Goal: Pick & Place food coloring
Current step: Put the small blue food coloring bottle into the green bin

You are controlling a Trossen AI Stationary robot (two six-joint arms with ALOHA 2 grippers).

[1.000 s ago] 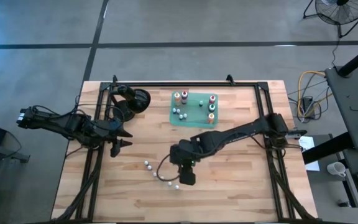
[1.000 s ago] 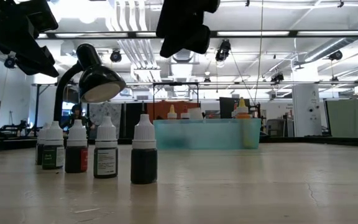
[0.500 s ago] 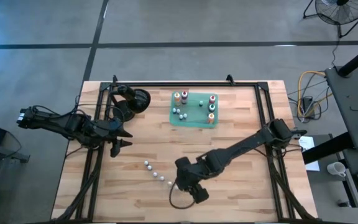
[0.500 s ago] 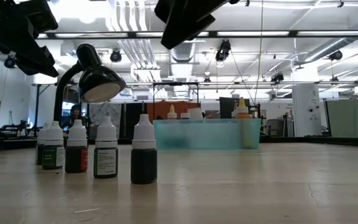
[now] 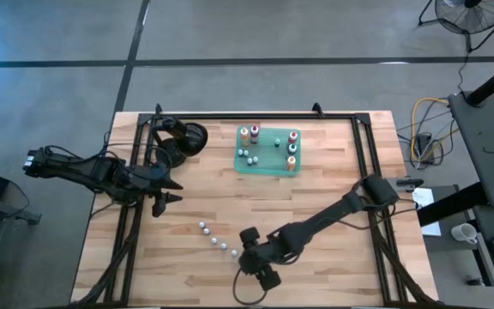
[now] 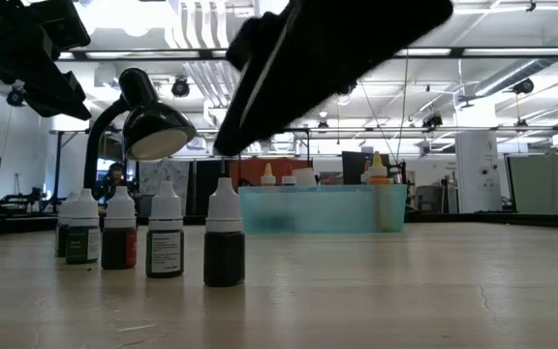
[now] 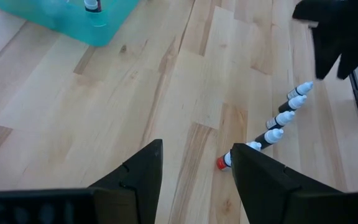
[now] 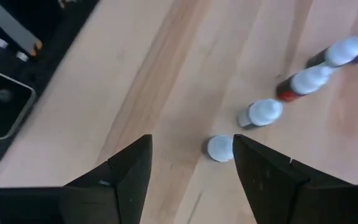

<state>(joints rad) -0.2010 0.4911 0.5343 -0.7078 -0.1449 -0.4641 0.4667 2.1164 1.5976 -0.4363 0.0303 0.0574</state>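
Several small white-capped food coloring bottles (image 5: 219, 241) stand upright in a slanting row on the wooden table, near the front; they also show in the low view (image 6: 166, 236). More bottles stand in the green tray (image 5: 268, 163) at the back. My right gripper (image 8: 191, 180) is open, low over the near end of the row. The last bottle (image 8: 220, 148) stands just ahead of its fingers, untouched. My left gripper (image 5: 170, 190) waits open above the table's left side, and its wrist view (image 7: 194, 180) looks toward the row (image 7: 281, 118).
A black desk lamp (image 5: 187, 137) stands at the back left, beside the tray. A black metal frame (image 5: 367, 163) runs along the table's sides and back. Bare wood lies between the row and the tray (image 6: 323, 208).
My right gripper has moved toward the table's near edge and down, coming low over the near end of the bottle row, and it has rolled about its own line. The bottles stand as before. My left arm has kept still.
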